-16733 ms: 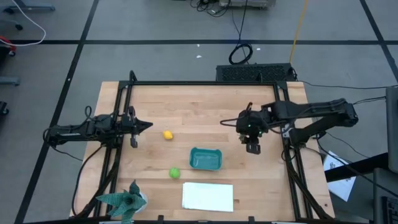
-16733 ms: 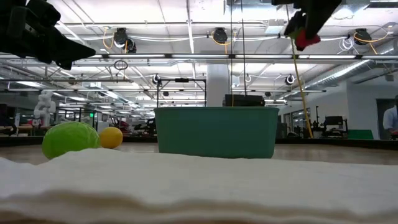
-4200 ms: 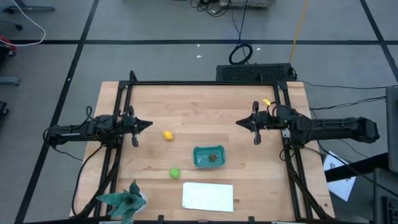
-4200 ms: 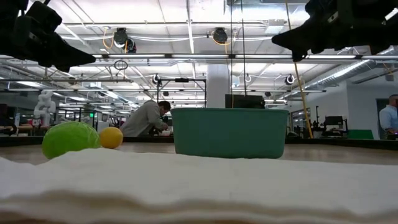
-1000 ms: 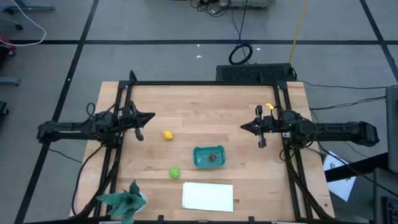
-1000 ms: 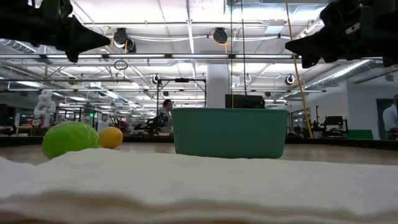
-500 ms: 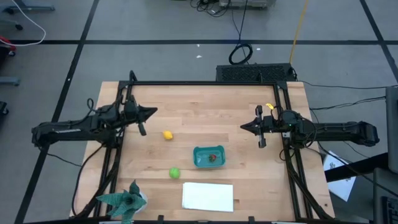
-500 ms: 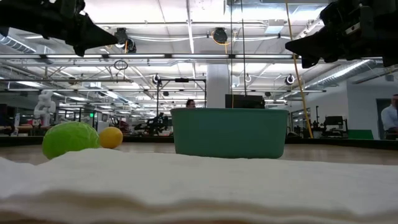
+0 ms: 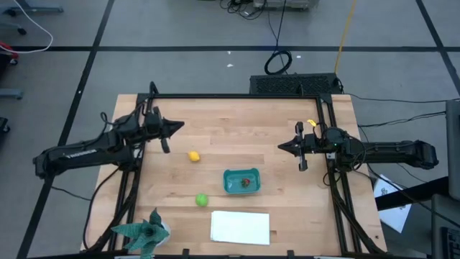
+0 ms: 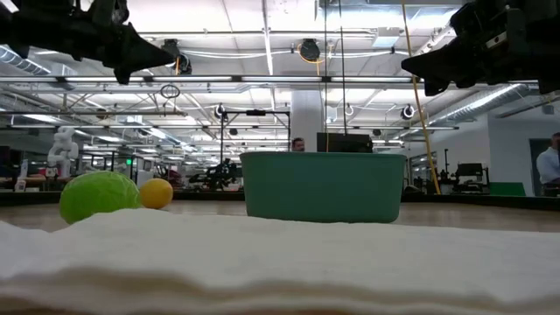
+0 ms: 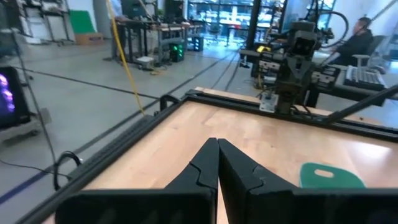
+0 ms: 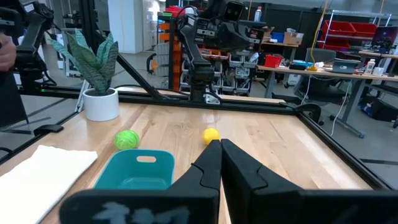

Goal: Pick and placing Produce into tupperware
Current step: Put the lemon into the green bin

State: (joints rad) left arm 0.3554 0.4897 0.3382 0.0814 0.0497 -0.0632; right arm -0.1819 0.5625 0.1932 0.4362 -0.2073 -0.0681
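Now the left hand, fingers pressed together and empty, hangs above the table's far-left part, near the lemon. To grab it cleanly, I judge it should spread first, then drop straight over it. The green fruit lies beside the tub, which holds the red fruit. The right hand, likewise pressed together, waits at the right.

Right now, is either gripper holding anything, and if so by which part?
Nothing is held. The left gripper and the right gripper are both shut and empty, hanging above the wooden table.
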